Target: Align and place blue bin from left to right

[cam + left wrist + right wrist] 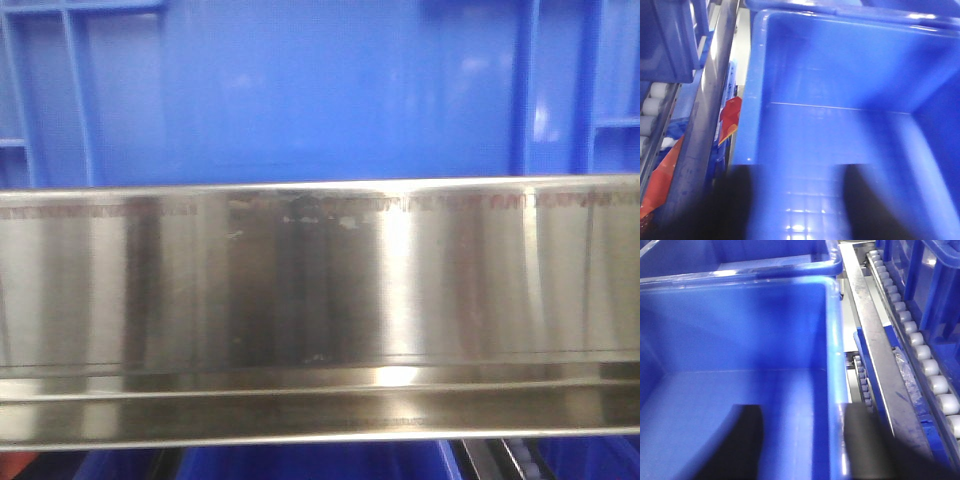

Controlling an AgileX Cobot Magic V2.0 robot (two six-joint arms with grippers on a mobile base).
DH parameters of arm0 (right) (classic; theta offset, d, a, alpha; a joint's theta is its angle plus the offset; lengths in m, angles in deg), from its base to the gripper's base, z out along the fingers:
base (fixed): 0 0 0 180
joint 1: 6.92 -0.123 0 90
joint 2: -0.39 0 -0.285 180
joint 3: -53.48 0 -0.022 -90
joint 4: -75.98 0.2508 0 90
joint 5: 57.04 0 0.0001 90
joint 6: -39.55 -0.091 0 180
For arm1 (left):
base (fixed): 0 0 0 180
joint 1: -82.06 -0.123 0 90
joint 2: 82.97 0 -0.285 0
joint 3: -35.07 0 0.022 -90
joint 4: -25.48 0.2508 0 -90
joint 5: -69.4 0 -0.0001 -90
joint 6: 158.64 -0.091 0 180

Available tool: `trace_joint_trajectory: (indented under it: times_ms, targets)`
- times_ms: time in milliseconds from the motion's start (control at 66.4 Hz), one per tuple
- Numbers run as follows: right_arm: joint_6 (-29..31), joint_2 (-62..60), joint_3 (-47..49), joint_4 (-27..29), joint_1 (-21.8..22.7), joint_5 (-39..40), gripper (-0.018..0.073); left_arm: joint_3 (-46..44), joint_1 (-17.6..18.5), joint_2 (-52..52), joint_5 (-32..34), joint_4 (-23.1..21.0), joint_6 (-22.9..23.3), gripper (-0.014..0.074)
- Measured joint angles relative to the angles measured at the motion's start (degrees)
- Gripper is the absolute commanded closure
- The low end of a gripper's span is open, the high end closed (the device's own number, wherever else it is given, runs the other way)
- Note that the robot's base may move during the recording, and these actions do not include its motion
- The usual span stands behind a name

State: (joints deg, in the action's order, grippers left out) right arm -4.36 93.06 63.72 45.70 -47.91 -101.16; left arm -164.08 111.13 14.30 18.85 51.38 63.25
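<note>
Visibly, two hands straddle one blue bin (740,340).

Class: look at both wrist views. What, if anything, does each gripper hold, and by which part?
Each gripper straddles a side wall of the blue bin: left gripper the left wall, right gripper the right wall. A firm clamp cannot be told.

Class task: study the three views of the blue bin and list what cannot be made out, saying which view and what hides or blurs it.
- Front view: a steel rail covers the bin's lower side; frame edges cut off its ends.
- Left wrist view: the left hand is a dark blur; its grip on the bin wall is unclear.
- Right wrist view: the right hand straddles the wall, fingertips a dark blur.
- Rollers run out of frame.
</note>
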Motion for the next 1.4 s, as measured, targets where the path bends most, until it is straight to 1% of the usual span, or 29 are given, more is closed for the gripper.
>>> trace_joint_trajectory:
  times_ms: [60,75,151,271,437,512,603,693,799,829,919,1025,1130,1236,1402]
  targets:
    - [0.0,-0.1,0.0,0.0,0.0,0.0,0.0635,0.0,0.0,0.0,0.1,0.0,0.0,0.0668]
    - [0.0,-0.1,0.0,0.0,0.0,0.0,0.0649,0.0,0.0,0.0,0.1,0.0,0.0,0.0708]
    - [0.0,-0.4,0.0,0.1,0.0,0.0,0.0634,0.0,0.0,-0.2,0.1,0.4,0.0,0.0707]
    - [0.0,-1.8,0.0,0.1,-0.2,0.0,0.0634,0.0,0.0,-1.2,-0.1,0.5,0.0,0.0707]
    - [0.0,-5.6,0.0,0.1,-0.3,0.0,0.0638,0.0,0.0,-4.8,-2.0,0.5,0.0,0.0707]
    - [1.6,-7.5,0.0,0.1,-0.3,-0.1,0.0638,1.4,0.0,-7.1,-1.0,0.6,0.0,0.0707]
    - [3.7,-9.9,-1.1,-0.3,-0.3,0.2,0.0638,5.7,0.0,-10.3,3.0,1.0,0.0,0.0707]
    - [4.9,-12.6,-4.6,-1.8,-0.3,3.2,0.0638,11.9,0.0,-13.8,8.9,1.1,0.0,0.0707]
    - [6.2,-16.6,-10.7,-3.1,-0.3,9.0,0.0638,20.3,0.0,-18.1,17.9,1.2,0.0,0.0707]
    - [6.8,-18.4,-13.6,-3.3,-0.3,11.5,0.0638,23.7,0.0,-19.8,21.5,1.3,0.0,0.0707]
    - [7.6,-22.4,-20.4,-3.6,-0.3,17.0,0.0638,30.4,0.0,-23.4,29.0,1.4,0.0,0.0707]
    - [8.2,-27.2,-28.1,-3.7,-0.3,21.9,0.0638,38.0,0.0,-27.5,37.4,3.2,0.0,0.0707]
    - [8.4,-32.6,-33.3,-3.9,-0.3,26.2,0.0638,44.8,0.0,-32.2,45.4,5.9,0.0,0.0707]
    - [8.5,-38.4,-37.9,-4.2,-0.3,29.1,0.0638,49.6,0.0,-36.7,50.5,7.2,0.0,0.0707]
    - [8.5,-45.3,-41.7,-4.3,-0.3,29.5,0.0638,54.3,0.0,-44.0,51.3,7.6,0.0,0.0707]
